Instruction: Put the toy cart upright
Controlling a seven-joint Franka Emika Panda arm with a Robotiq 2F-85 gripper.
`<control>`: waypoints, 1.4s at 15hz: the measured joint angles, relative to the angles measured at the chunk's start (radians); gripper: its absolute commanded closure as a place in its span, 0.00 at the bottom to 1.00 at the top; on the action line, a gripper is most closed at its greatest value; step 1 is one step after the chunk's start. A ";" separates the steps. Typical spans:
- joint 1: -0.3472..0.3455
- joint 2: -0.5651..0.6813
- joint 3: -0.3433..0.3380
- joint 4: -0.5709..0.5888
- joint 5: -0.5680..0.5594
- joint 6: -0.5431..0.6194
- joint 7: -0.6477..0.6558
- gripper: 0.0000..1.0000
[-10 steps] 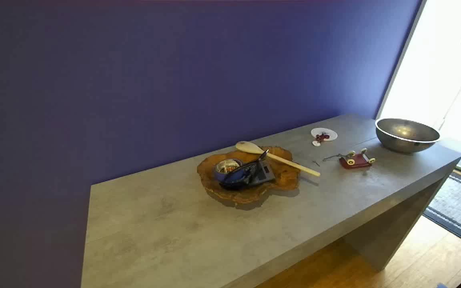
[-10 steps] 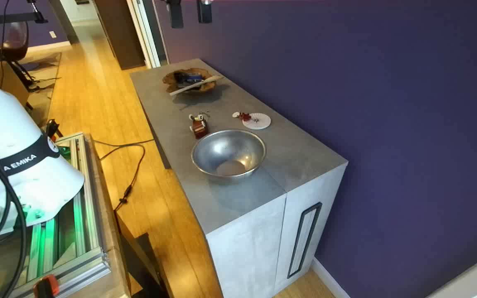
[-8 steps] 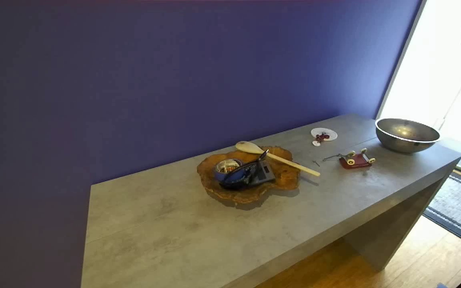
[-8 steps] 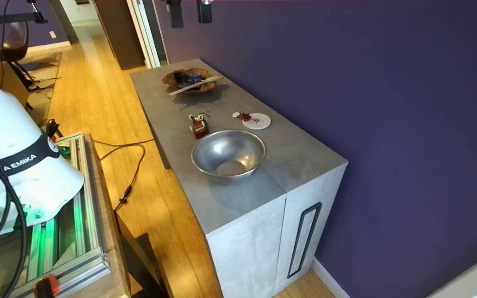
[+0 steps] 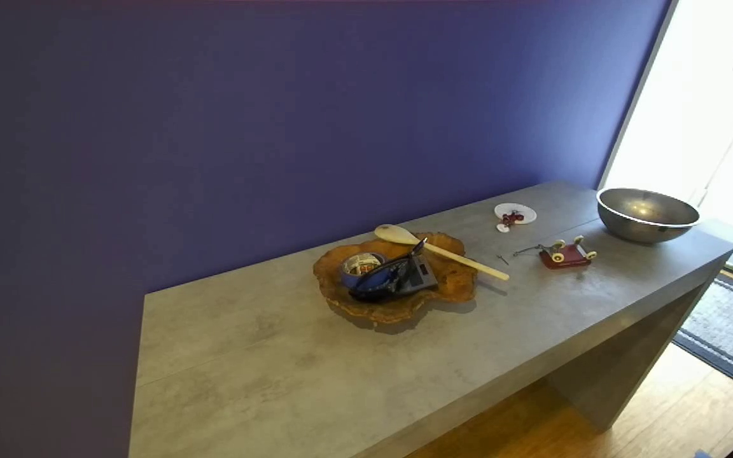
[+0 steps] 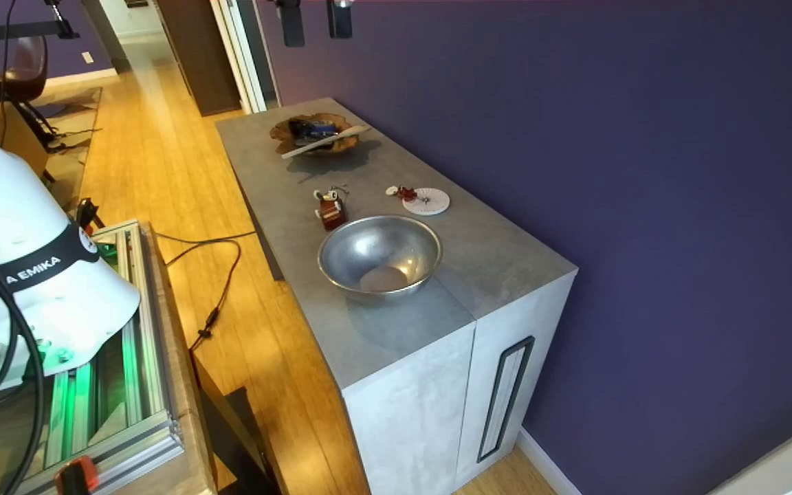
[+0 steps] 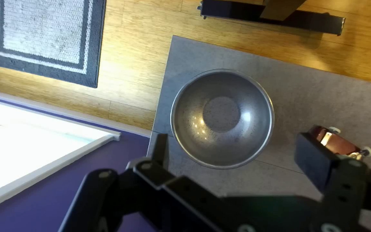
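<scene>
The toy cart [image 5: 567,256] is a small red wagon with pale wheels and a thin dark handle. It lies upside down on the grey table [image 5: 233,362], wheels up. It also shows in an exterior view [image 6: 332,213] beside the steel bowl, and at the right of the wrist view [image 7: 337,141], partly hidden by a finger. My gripper [image 7: 233,148] is open and empty, fingers wide apart, high above the bowl end of the table. Its fingertips [image 6: 315,24] show at the top edge of an exterior view.
The steel bowl [image 5: 634,230] stands close to the cart. A white disc [image 5: 524,211] with a dark red toy lies towards the purple wall [image 5: 341,127]. A wooden tray [image 5: 452,289] holds tape, a calculator and a black item, with a wooden spoon [image 5: 462,259] across it.
</scene>
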 measured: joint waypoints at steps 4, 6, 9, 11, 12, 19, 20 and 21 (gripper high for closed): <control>0.062 0.011 0.021 0.003 0.000 -0.002 -0.061 0.00; 0.125 0.024 0.060 0.010 0.003 -0.002 -0.079 0.00; 0.226 0.071 0.119 0.035 0.034 0.000 -0.107 0.00; 0.287 0.127 0.156 0.054 0.062 0.019 -0.130 0.00; 0.313 0.159 0.173 0.058 0.078 0.041 -0.144 0.00; 0.329 0.209 0.197 0.060 0.089 0.077 -0.152 0.00; 0.329 0.213 0.197 0.060 0.094 0.064 -0.158 0.00; 0.330 0.222 0.197 0.061 0.105 0.039 -0.169 0.00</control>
